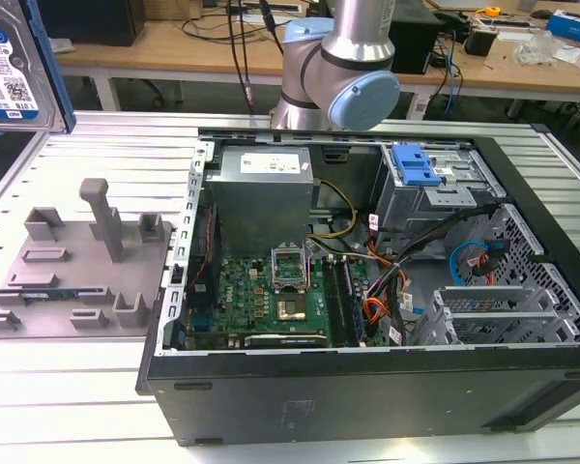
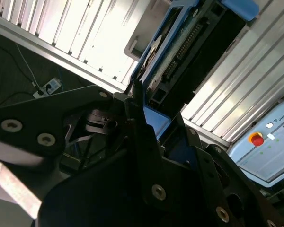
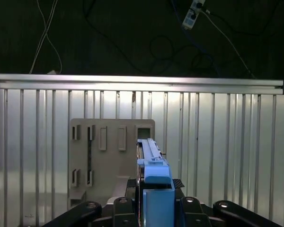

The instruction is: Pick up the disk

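Note:
The disk hangs upright high above the table at the exterior view's far left, its white-and-blue label facing the camera and a blue rail along its side. In the first wrist view the disk appears edge-on, with its blue rail sticking out from between the black fingers of my gripper. In the second wrist view the disk reaches away from the gripper, its connector edge showing. The gripper is shut on the disk.
Below the disk, a grey plastic holder with upright posts lies on the slatted metal table; it is also in the first wrist view. An open computer case stands at the exterior view's right, with the arm's base behind it.

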Tool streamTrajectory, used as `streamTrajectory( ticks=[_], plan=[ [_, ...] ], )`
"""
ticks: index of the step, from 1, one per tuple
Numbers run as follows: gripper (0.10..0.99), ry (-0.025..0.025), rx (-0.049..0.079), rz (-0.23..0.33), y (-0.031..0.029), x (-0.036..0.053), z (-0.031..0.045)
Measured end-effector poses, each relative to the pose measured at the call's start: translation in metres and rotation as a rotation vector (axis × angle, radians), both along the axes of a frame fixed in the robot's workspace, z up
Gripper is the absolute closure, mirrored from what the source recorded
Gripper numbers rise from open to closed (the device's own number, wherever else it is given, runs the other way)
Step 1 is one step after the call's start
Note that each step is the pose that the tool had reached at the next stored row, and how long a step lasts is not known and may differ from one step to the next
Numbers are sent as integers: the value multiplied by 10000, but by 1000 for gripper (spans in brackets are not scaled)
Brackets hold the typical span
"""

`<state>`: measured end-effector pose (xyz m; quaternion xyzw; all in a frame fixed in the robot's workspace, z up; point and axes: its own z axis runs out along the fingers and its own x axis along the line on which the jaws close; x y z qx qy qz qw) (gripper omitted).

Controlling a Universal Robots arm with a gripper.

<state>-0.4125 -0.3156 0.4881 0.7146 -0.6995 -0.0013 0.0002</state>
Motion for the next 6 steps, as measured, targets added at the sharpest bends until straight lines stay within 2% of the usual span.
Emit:
streamTrajectory(
  ticks=[6],
  plan=[
    [718,-1,0,2,0,0,0]
  ],
)
